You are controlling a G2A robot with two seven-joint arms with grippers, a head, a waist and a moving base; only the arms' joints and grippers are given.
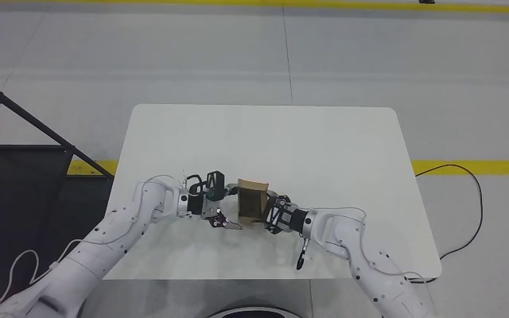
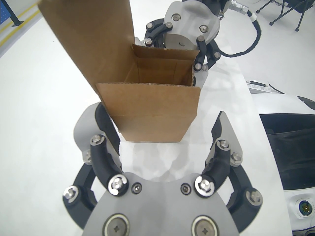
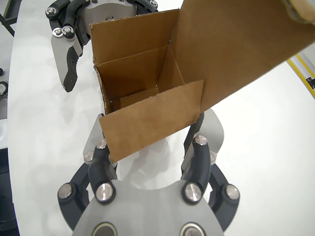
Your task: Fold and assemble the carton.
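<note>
A small brown carton (image 1: 253, 202) is held open-topped above the white table (image 1: 318, 143) between both arms. One long flap (image 2: 91, 33) rises upright; the short flaps (image 2: 147, 109) fold outward. My left gripper (image 2: 163, 121) is open at one end of the carton (image 2: 157, 69), its fingers (image 2: 222, 128) spread wider than the short flap that hangs between them. At the opposite end my right gripper (image 3: 153, 128) has the carton (image 3: 137, 82) between its fingers, one finger (image 2: 201, 77) pressed against a side wall; its tips lie hidden under the other short flap (image 3: 150, 121).
The carton is near the middle of the table, with wide bare tabletop behind it. A black frame (image 1: 32, 183) stands left of the table. A dark cable (image 1: 473, 215) lies on the floor to the right. Office chairs (image 2: 290, 1) stand far behind.
</note>
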